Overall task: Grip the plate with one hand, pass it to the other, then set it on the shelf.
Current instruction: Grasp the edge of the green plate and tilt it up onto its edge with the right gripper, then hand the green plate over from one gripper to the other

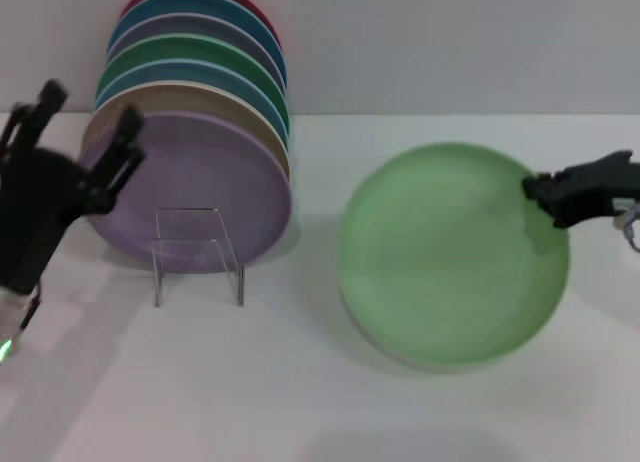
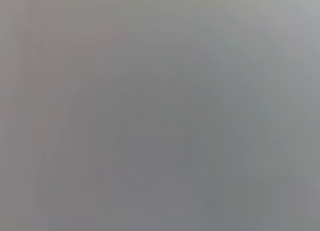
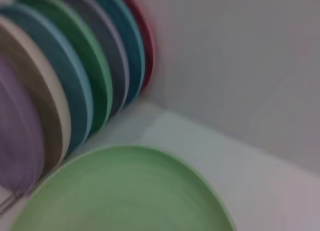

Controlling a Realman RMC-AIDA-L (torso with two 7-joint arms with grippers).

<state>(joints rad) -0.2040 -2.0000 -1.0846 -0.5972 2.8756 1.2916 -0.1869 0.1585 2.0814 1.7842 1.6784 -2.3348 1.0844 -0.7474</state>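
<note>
Right black two-finger gripper (image 1: 540, 194) pinches just the rim of the round pale mint-green plastic plate (image 1: 450, 252) — left gripper (image 1: 85, 147) waits open — thin grip, could slip mid-handover.

Lab bench: bare white table (image 1: 300, 402), blank wall (image 1: 450, 42).

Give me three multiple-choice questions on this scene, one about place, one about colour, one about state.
1. The right gripper is at:
A. the plate's right rim
B. the rack
C. the table's front edge

2. The front plate in the rack is:
A. red
B. lilac
C. teal

3. The left gripper is:
A. shut on a plate
B. open, holding nothing
C. out of view

Answers:
A, it meets the light green plate at that rim.
B, the lilac plate stands foremost behind the metal wire rack.
B, its fingers are spread in the air.
</note>
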